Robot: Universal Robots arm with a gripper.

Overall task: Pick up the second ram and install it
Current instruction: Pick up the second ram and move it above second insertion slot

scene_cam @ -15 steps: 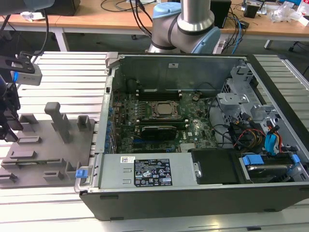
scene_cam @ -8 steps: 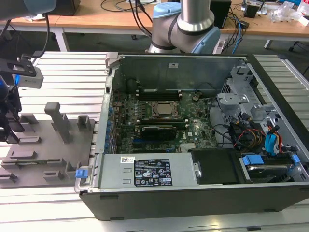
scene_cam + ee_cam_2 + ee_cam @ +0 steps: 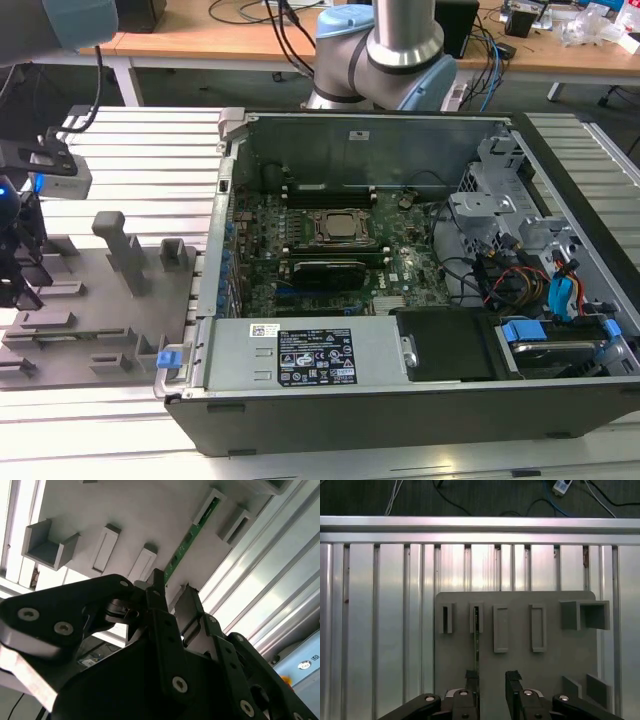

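Spreading under everything is a ribbed aluminium counter [image 3: 385,630], its grooves running side by side. In the exterior view a row of wooden desks [image 3: 200,40] strewn with cables stands behind it, and the arm [image 3: 400,40] rises at the far edge. An open computer case [image 3: 400,430] lies on the counter toward the exterior view's right, with the green motherboard [image 3: 400,260] exposed inside. A grey tray [image 3: 555,655] with upright blocks and narrow slots sits beside the case, toward that view's left.

The gripper [image 3: 492,676] hangs over the tray with its jaws parted — a clear gap between the two black fingers [image 3: 192,610], and nothing held in it. The second ram [image 3: 192,537] stands on its long edge in one of the tray's slots, a thin green strip reaching away from the jaws. In both wrist views its near end lines up with the inner edge of one finger rather than the middle of the gap — the other finger stands well to the side of it. Whether that fingertip touches the stick cannot be told.
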